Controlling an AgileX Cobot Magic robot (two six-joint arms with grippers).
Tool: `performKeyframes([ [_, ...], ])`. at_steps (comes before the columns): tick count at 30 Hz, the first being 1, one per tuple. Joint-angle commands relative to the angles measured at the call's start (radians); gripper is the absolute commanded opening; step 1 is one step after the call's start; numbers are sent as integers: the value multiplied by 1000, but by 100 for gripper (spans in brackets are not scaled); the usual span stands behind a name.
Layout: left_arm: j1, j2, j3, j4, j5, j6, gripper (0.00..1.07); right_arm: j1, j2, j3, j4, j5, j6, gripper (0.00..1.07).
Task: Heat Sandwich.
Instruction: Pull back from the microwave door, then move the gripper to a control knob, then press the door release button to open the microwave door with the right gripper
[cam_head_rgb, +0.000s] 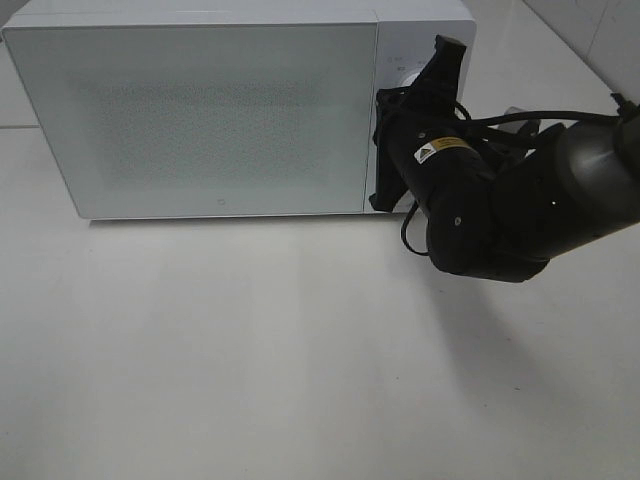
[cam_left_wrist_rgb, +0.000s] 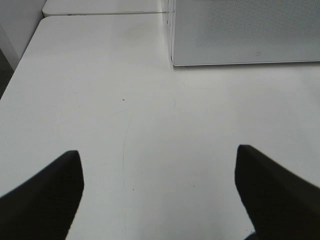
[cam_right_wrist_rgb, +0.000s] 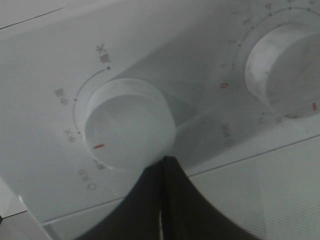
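Reaching to the microwave (cam_head_rgb: 200, 110) controls, the right gripper (cam_right_wrist_rgb: 162, 167) sits clenched at a knob (cam_right_wrist_rgb: 127, 125).

On the left, the left gripper (cam_left_wrist_rgb: 157, 150) hangs released, its two dark fingers (cam_left_wrist_rgb: 45, 195) spread wide above the white table (cam_head_rgb: 250, 350), with a front corner of the microwave ahead of it. The microwave stands along the table's far edge, its frosted door (cam_head_rgb: 200, 120) closed. To the right of the door, the right arm reaches across the control panel (cam_right_wrist_rgb: 45, 80). That arm's jaws are pressed together with nothing between them. Their tips lie at the rim of a white knob bearing a red mark (cam_right_wrist_rgb: 99, 146), and a second knob (cam_right_wrist_rgb: 285, 70) sits well apart from them. Whether the tips touch the knob cannot be told. The sandwich shows in no view, so its place cannot be told.
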Motion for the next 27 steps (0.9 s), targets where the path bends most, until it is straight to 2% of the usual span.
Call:
performKeyframes([
  [1, -5, -20, 2, -7, -8, -1, 76, -3, -17, -10, -57, -28, -9, 0],
  [6, -5, -20, 2, -7, -8, -1, 76, -2, -25, 3, -115, -27, -51, 0],
  [15, -5, -20, 2, -7, -8, -1, 76, -2, -143, 138, -189, 15, -180, 0],
  [20, -5, -20, 2, -7, -8, -1, 76, -2, -235, 209, -336, 76, -305, 0],
  [23, -5, -20, 2, -7, -8, -1, 76, -2, -258, 218, -389, 125, -370, 0],
  [27, -5, -20, 2, -7, -8, -1, 76, -6, -320, 221, -532, 283, -532, 0],
])
